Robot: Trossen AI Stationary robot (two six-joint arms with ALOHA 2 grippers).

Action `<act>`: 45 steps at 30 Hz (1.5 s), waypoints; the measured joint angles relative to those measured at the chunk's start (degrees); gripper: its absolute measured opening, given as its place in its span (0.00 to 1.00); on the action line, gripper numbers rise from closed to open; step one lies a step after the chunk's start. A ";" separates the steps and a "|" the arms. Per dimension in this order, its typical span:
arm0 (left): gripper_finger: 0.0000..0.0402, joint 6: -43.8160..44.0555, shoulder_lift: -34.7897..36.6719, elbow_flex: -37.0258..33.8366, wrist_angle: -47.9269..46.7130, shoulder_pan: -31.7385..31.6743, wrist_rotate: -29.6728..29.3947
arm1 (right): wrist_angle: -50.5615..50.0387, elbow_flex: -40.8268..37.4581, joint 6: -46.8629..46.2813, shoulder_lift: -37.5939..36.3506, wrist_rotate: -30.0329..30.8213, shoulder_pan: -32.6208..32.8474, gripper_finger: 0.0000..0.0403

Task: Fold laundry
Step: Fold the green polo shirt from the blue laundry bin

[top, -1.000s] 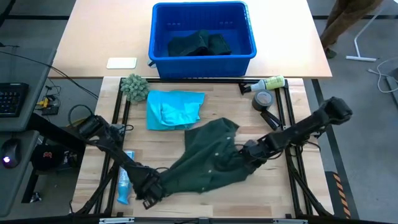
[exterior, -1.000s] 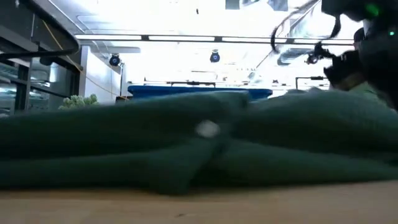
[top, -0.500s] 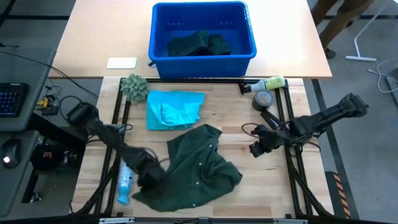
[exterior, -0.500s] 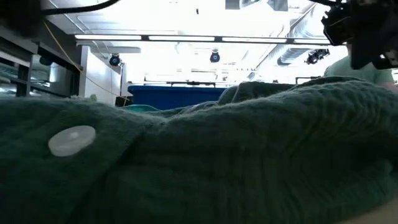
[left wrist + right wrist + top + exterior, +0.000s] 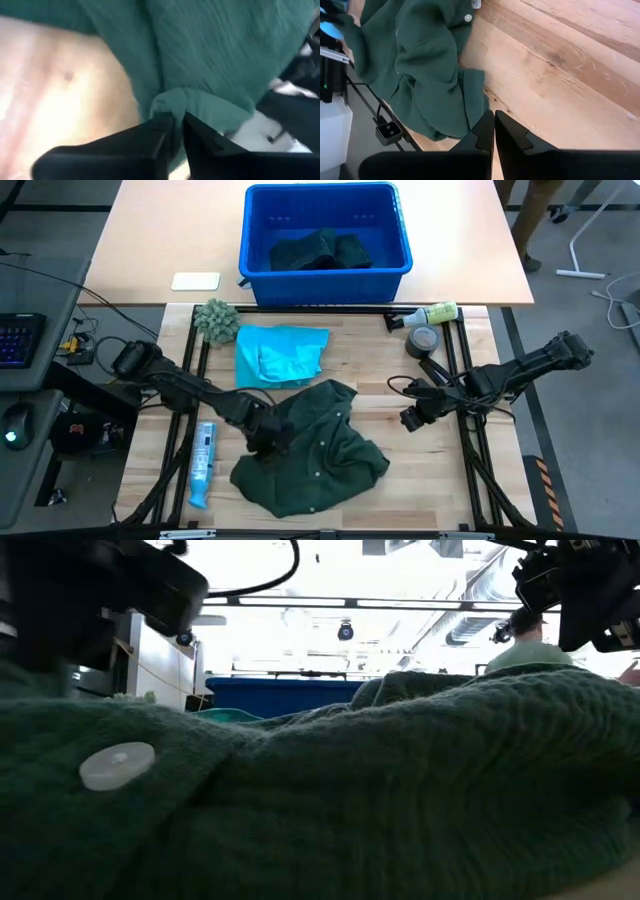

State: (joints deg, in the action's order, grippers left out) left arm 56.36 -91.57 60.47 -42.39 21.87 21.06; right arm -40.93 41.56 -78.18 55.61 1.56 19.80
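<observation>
The dark green shirt [image 5: 315,455] lies crumpled on the table's near middle; in the low view it fills the picture, a white button [image 5: 118,765] showing. My left gripper [image 5: 268,438] [image 5: 175,122] stands over the shirt's left part, shut on a bunch of it. My right gripper [image 5: 410,418] [image 5: 494,116] hovers to the right of the shirt, shut and holding nothing, over bare wood. A turquoise shirt [image 5: 281,355] lies flat farther back. My left gripper pinches a bunched fold of the shirt [image 5: 172,102] between its two fingertips, several layers gathered together. The fingers [image 5: 159,125] come slanting down from the table's left. The pinched fold is raised a little, while the shirt's remaining cloth lies slack on the table.
A blue bin [image 5: 258,255] with dark green clothes [image 5: 320,250] stands at the back. A succulent plant [image 5: 215,320] sits at the far left, a tape roll [image 5: 424,340] and a bottle [image 5: 432,313] at the far right. A blue tube [image 5: 203,462] lies near the front left.
My left gripper has carried the shirt's left edge from the near edge up and toward the far right, folding it over onto the garment, which is now more bunched. My right gripper came off the shirt, rose and drew slightly toward the far edge, then kept still.
</observation>
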 joint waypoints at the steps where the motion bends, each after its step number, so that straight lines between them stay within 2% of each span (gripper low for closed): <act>1: 0.12 0.19 0.02 0.00 0.30 0.47 1.45 | -0.01 0.00 0.27 0.00 -0.06 0.00 0.00; 3: 0.19 0.91 0.02 0.00 0.61 1.59 4.24 | -0.04 0.00 0.89 0.00 -0.06 0.00 0.00; 9: 0.41 4.45 0.00 0.00 2.06 4.26 6.92 | -0.19 0.04 3.51 0.00 0.49 0.01 0.00; 13: 0.52 7.29 0.00 0.00 1.84 3.08 5.26 | -0.72 0.04 3.85 -0.02 1.52 0.00 0.00; 16: 0.57 7.94 0.12 0.00 -1.72 1.05 2.79 | -1.02 0.04 3.85 -0.02 1.66 0.00 0.00; 19: 0.59 7.01 0.63 0.00 -9.28 -1.81 -2.07 | -1.32 0.04 3.87 -0.02 1.67 0.00 0.00; 22: 0.59 5.12 1.28 0.00 -16.05 -5.00 -12.00 | -1.33 0.04 3.87 -0.02 1.68 0.02 0.00; 24: 0.59 5.03 1.36 0.00 -16.73 -7.59 -20.09 | -1.35 0.04 3.85 -0.02 1.75 -0.03 0.00; 26: 0.59 4.94 1.08 -0.12 -14.25 -10.77 -25.63 | -1.33 0.04 3.75 -0.03 1.92 -0.03 0.00; 29: 0.54 1.69 -0.31 -1.79 -4.93 -15.05 -26.95 | -1.27 0.04 3.16 -0.04 2.80 -0.03 0.00; 31: 0.45 0.51 -1.60 -2.49 -2.85 -17.08 -27.11 | -1.00 0.04 1.79 -0.04 4.42 -0.03 0.00; 33: 0.31 0.20 -2.65 -2.58 -3.52 -18.65 -27.83 | -0.16 0.05 0.03 -0.04 5.73 -0.03 0.00; 35: 0.12 -1.71 -3.02 -2.60 -3.07 -19.53 -28.21 | 2.54 0.04 -1.33 0.43 7.01 -0.05 0.00; 36: 0.06 -2.63 -2.98 -2.57 -2.69 -19.73 -28.74 | 4.24 0.07 -1.88 1.00 7.72 -0.05 0.00; 40: 0.02 -2.69 -2.86 -2.56 -2.39 -19.14 -29.99 | 13.90 0.07 -2.89 6.30 8.88 -0.05 0.00; 45: 0.00 -1.07 -2.86 -2.56 -1.05 -15.32 -30.38 | 30.23 0.07 -4.49 17.89 7.00 0.00 0.00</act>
State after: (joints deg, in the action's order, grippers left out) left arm 55.29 -94.43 57.91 -43.44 6.55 -9.32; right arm -10.70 41.63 -82.67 73.51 8.56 19.80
